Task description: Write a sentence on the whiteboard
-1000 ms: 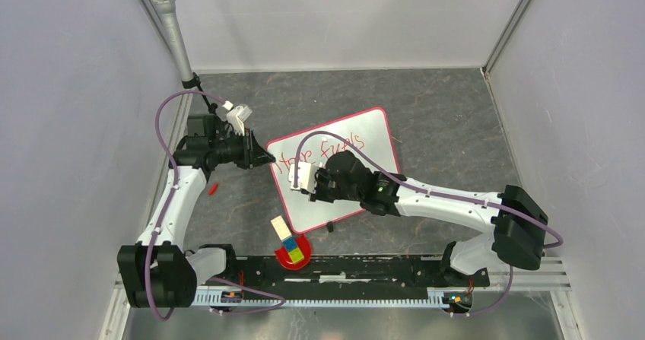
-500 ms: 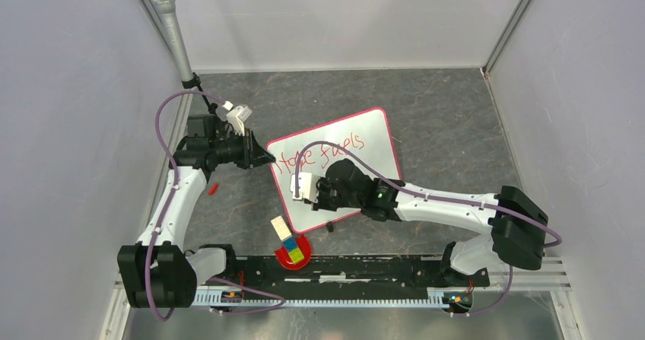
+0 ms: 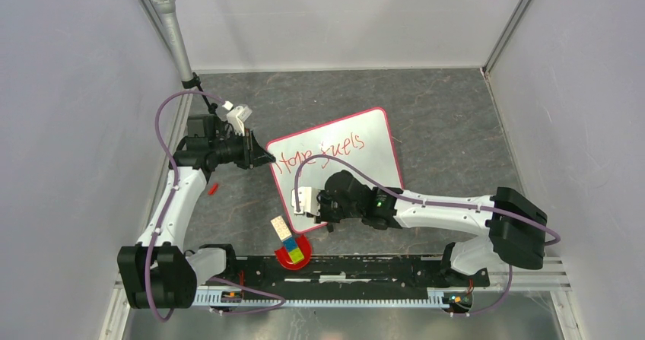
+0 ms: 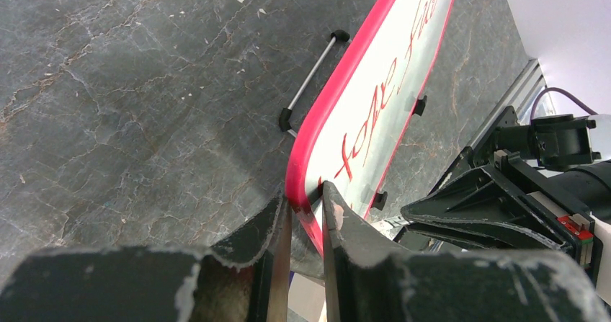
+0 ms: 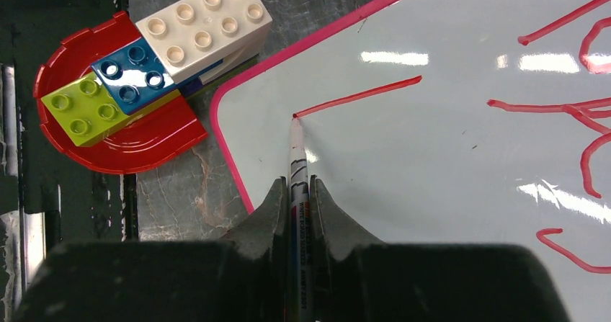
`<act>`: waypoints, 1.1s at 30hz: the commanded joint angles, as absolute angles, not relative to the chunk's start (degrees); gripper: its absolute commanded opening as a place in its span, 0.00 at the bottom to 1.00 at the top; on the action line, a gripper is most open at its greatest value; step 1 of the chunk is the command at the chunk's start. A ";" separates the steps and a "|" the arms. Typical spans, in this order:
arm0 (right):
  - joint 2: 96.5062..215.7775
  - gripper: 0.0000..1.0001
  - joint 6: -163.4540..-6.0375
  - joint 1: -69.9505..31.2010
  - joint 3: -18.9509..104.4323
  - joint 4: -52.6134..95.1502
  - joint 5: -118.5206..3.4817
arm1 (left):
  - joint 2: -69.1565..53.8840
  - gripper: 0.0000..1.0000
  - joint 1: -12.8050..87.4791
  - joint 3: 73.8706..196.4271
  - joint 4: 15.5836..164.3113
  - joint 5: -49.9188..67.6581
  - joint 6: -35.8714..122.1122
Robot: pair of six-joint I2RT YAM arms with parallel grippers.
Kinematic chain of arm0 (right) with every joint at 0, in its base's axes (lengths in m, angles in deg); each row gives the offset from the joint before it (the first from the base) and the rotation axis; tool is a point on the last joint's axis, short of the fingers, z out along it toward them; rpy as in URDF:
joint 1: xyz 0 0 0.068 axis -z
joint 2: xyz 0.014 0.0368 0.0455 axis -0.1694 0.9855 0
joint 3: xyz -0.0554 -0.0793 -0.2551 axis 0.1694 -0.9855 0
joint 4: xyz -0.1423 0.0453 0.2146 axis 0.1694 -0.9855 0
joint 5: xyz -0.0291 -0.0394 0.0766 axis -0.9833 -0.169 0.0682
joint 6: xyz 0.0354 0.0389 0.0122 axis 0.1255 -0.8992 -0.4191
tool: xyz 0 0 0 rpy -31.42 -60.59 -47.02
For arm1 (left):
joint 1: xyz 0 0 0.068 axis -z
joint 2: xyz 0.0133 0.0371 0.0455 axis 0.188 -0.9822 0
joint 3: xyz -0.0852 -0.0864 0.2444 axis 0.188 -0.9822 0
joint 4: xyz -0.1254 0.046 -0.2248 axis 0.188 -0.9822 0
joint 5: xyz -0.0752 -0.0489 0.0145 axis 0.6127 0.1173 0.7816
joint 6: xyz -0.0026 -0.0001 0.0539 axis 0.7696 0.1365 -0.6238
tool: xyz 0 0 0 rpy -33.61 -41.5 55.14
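- Whiteboard (image 3: 373, 169): left gripper (image 4: 302, 205) pinches its red edge.
- Right gripper (image 5: 297, 189) clenched on marker (image 5: 296, 149); tip touches board near corner.
- Judgement: light, even pressure; brace board firmly.

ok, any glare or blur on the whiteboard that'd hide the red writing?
Right wrist: bright light reflections streak the whiteboard, one patch meeting a stroke at the right edge, but the red writing reads sharp. Left wrist: board seen nearly edge-on, letters squashed, pale sheen but no washout. Top external: even light, no glare on the board, writing small but legible.
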State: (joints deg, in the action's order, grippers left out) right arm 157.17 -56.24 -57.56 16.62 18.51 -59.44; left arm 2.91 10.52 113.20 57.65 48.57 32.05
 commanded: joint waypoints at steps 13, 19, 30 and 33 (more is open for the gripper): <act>156.54 0.00 -56.27 -56.04 21.65 19.08 -63.48 | 3.87 0.02 10.97 112.37 56.55 50.49 29.80; 156.09 0.00 -55.83 -54.87 21.86 18.07 -64.08 | 3.62 0.02 10.93 112.55 56.55 50.45 29.78; 154.34 0.00 -56.05 -54.15 18.74 17.07 -63.11 | 3.69 0.02 10.97 112.38 56.48 50.18 29.69; 154.26 0.00 -56.29 -54.17 17.86 16.76 -62.33 | 3.80 0.02 10.93 112.42 56.51 50.22 29.69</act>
